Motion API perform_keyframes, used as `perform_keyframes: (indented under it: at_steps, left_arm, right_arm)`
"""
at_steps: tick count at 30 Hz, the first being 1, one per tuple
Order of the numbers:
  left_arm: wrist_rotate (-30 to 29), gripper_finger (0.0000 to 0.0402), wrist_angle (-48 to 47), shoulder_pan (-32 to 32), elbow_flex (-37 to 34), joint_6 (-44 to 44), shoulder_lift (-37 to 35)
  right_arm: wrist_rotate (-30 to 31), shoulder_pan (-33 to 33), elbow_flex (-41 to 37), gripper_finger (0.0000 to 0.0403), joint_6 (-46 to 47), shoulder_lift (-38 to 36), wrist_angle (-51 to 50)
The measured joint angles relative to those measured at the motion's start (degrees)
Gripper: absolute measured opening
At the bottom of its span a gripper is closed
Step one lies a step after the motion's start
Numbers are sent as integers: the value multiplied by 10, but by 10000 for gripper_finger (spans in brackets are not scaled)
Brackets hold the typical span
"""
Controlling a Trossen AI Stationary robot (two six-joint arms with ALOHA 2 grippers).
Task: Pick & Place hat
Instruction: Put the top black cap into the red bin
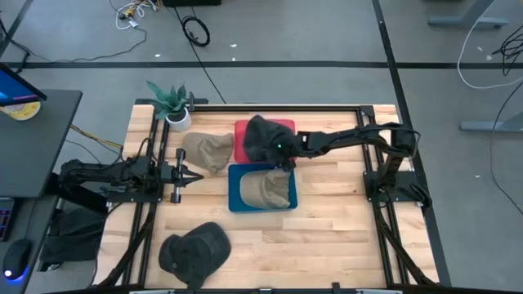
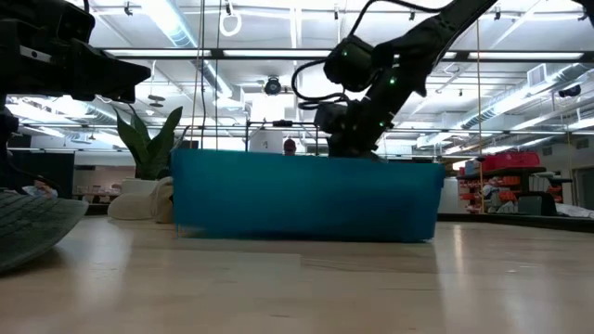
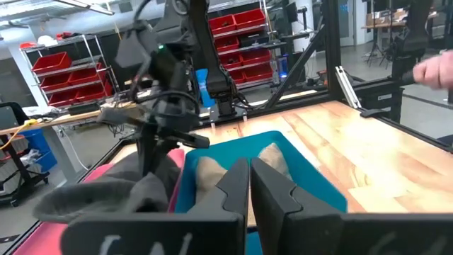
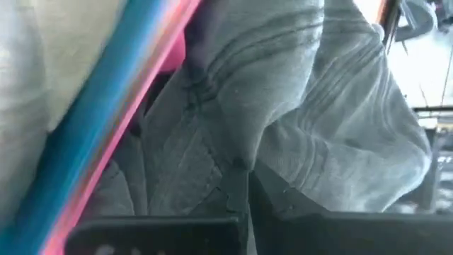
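Observation:
A dark grey hat [image 1: 260, 137] [image 3: 106, 195] [image 4: 318, 106] lies over most of a red tray [image 1: 286, 125]. My right gripper [image 1: 283, 159] [image 3: 152, 152] [image 4: 244, 188] reaches in from the table's right and is shut on this hat. Just nearer stands a blue tray [image 1: 237, 200] [image 2: 306, 195] [image 3: 311, 177] with a tan hat [image 1: 268, 189] [image 3: 209, 177] lying inside it. My left gripper [image 1: 197, 172] [image 3: 249, 173] waits shut left of the blue tray, pointing at it and touching nothing. My right gripper pinches a raised fold of the dark grey hat's cloth [image 4: 237, 159] between its two shut fingers, coming slanting down from the table's right. The hat's lower part [image 3: 78, 205] still rests on the red tray. One layer or several, I cannot tell.
A second tan hat [image 1: 208, 149] lies on the table left of the red tray. A dark cap [image 1: 194, 249] sits near the near edge. A potted plant [image 1: 173, 104] stands at the far left corner. Bare wood lies right of the trays. A person's hand [image 3: 432, 71] shows beyond the table.

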Motion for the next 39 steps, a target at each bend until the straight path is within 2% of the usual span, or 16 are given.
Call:
perform_keyframes:
  at_steps: [7, 13, 22, 29, 32, 35, 39]
  left_arm:
    - [0, 18, 0, 0, 0, 0, 0]
    - [0, 18, 0, 0, 0, 0, 0]
    - [0, 18, 0, 0, 0, 0, 0]
    - [0, 18, 0, 0, 0, 0, 0]
    - [0, 18, 0, 0, 0, 0, 0]
    - [0, 18, 0, 0, 0, 0, 0]
    - [0, 18, 0, 0, 0, 0, 0]
  right_arm:
    - [-47, -20, 2, 0, 48, 15, 6]
    - [-36, -21, -1, 2, 92, -12, 5]
    - [-34, 6, -3, 68, 103, -58, -10]
    - [32, 20, -2, 144, 115, -68, -7]
    - [94, 21, -2, 164, 139, -71, 19]
    - [130, 19, -1, 163, 159, -82, 36]
    - [131, 14, -1, 134, 192, -99, 73]
